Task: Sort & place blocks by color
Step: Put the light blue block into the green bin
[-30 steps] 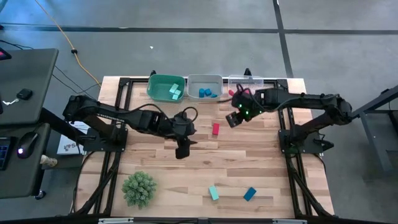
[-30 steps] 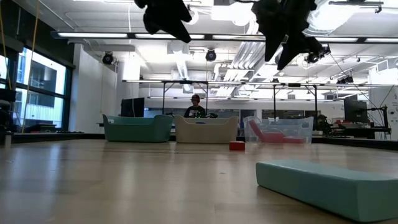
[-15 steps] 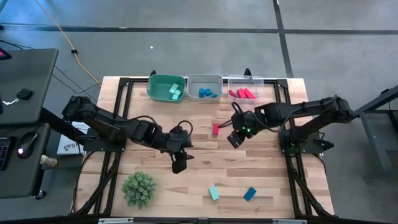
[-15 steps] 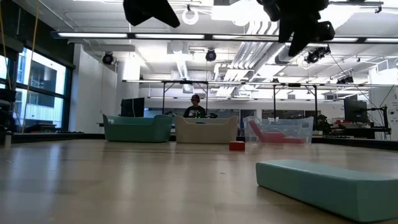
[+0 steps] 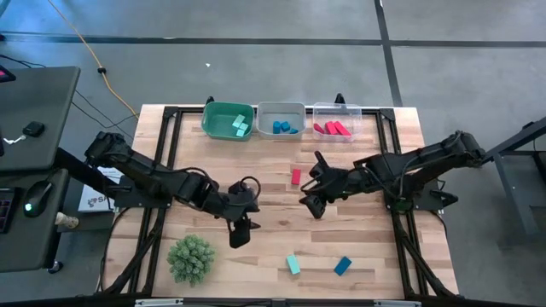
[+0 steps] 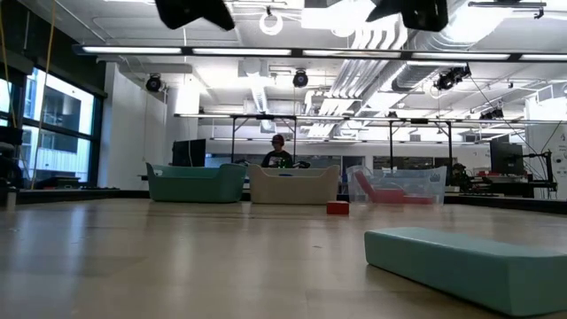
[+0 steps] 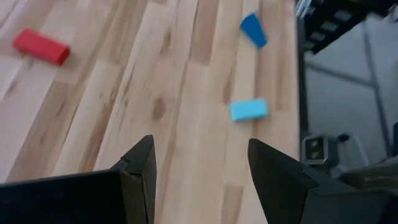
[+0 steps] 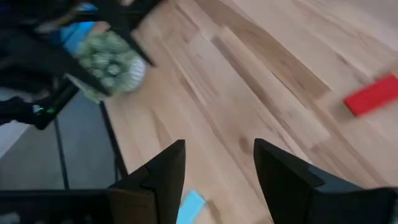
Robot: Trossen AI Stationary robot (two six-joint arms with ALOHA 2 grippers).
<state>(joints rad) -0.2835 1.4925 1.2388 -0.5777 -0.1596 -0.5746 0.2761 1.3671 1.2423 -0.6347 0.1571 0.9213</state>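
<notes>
the left gripper is held over bare wood with its jaws spread and nothing between them; a light teal bar and a blue block lie ahead of those jaws. the right gripper is likewise parted and empty, and a red bar lies just beside its jaws on the table.

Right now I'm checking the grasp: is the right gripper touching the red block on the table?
Apart. In the high view the right gripper sits beside the red block with bare wood between them; the right wrist view shows open fingers holding nothing.
</notes>
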